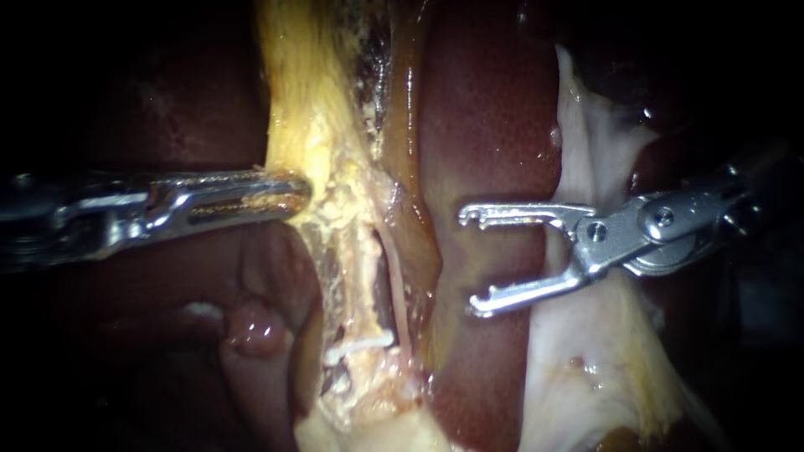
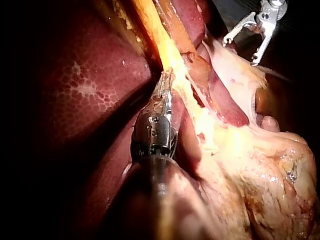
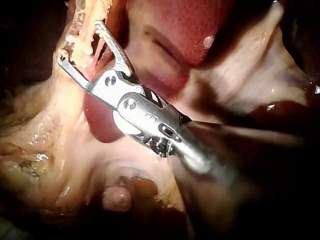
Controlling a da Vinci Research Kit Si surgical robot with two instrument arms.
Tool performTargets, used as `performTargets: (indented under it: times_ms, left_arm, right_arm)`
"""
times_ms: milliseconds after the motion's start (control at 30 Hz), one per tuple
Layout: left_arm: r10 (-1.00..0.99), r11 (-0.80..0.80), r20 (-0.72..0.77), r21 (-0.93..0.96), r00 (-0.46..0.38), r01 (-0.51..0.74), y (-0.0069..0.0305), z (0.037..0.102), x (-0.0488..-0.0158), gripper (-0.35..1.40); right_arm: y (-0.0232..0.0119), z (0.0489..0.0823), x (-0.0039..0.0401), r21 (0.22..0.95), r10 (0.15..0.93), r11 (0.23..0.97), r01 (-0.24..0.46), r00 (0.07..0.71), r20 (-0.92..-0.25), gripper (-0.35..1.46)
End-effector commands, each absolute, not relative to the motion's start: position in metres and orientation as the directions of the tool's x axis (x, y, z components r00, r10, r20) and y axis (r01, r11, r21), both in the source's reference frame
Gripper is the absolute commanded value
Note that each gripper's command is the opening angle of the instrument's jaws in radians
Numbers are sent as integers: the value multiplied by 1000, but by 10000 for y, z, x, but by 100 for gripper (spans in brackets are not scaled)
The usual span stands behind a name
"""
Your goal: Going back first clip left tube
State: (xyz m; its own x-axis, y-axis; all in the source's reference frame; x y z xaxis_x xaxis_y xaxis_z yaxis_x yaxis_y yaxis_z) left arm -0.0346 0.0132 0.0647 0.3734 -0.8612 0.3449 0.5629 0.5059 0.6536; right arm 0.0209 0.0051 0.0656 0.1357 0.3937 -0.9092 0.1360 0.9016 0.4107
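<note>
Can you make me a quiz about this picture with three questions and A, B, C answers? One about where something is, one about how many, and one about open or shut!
1. Where is the tip of the right instrument?
A. in front of the dark red liver
B. buried under the liver
C. out of sight

2. How many instruments show?
A. one
B. two
C. three

3. The right instrument's jaws are:
A. open
B. shut together
C. shut on a clip

Answers:
1 A: red liver shows behind and between its jaws.
2 B: the right instrument, plus the left instrument, which grips the yellow tissue.
3 A: a wide gap shows, with nothing held.
</note>
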Motion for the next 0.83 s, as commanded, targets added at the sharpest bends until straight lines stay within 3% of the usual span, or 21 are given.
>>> performTargets:
  times_ms: [33,833]
  left_arm:
    - [-862,503,337,659,379,559,131,656,-348,-35]
    - [-868,488,314,687,385,539,127,683,-368,-35]
  right_arm:
    - [52,657,209,409,392,902,137,136,-910,60]
    - [53,651,210,390,376,910,137,122,-919,60]
